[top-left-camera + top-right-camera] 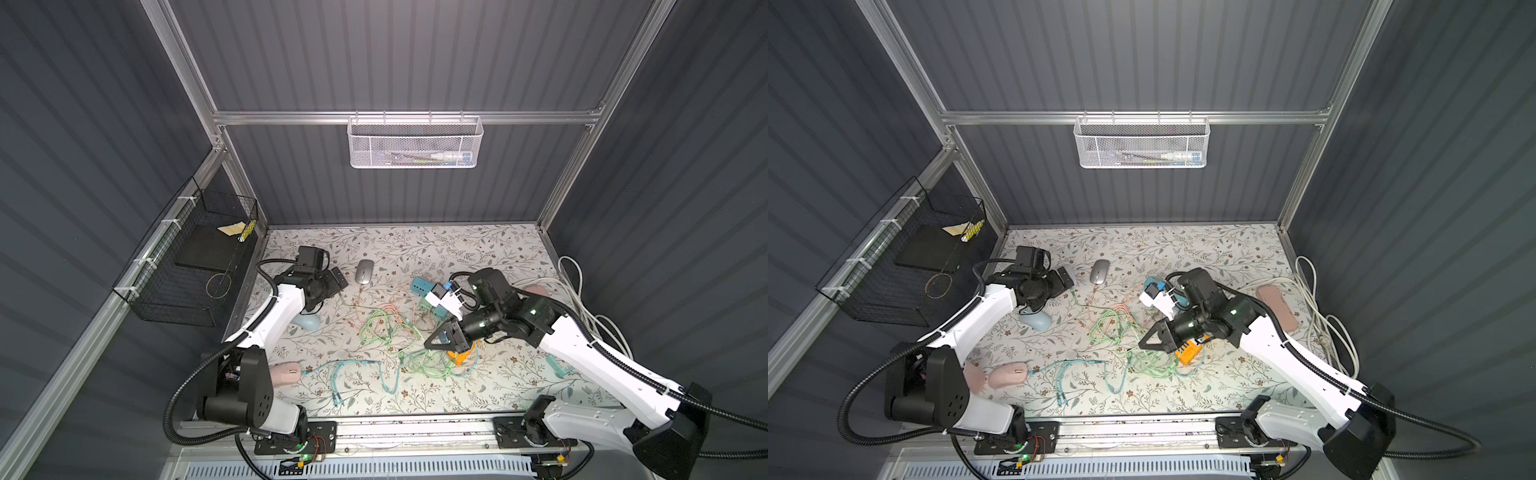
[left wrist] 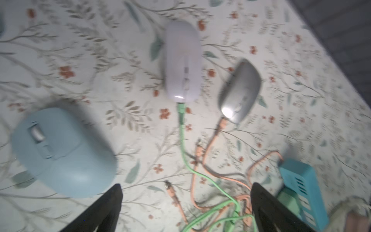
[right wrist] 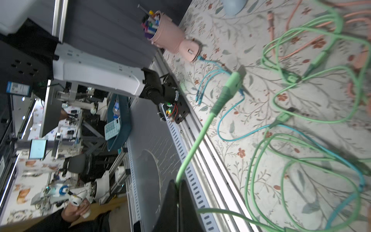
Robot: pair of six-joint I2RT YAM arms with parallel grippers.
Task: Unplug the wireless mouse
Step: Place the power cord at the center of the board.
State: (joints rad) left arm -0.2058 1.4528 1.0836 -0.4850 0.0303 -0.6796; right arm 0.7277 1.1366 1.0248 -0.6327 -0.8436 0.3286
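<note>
In both top views your left gripper (image 1: 337,280) (image 1: 1066,279) hangs toward the far left corner of the table (image 1: 478,249). It is just beside the grey mouse (image 1: 365,271). Your right gripper (image 1: 430,343) sits over the pile of cords (image 1: 386,328) in the middle of the table. A blue mouse (image 1: 307,322) lies by the left edge. A pink mouse (image 1: 286,372) lies by the near left corner.

In the left wrist view the left gripper (image 2: 185,186) has its black fingers (image 2: 108,204) wide apart, and they hold nothing. The white mouse (image 2: 182,60) lies flat just beside the grey mouse, apart from the gripper. A green cord (image 2: 181,132) is plugged into its end. An orange cord (image 2: 212,140) goes to the grey mouse.

In the right wrist view the right gripper (image 3: 177,184) is pinched tight on a loose green cord (image 3: 192,148). That cord's plug (image 3: 230,84) sticks up off the table.
</note>
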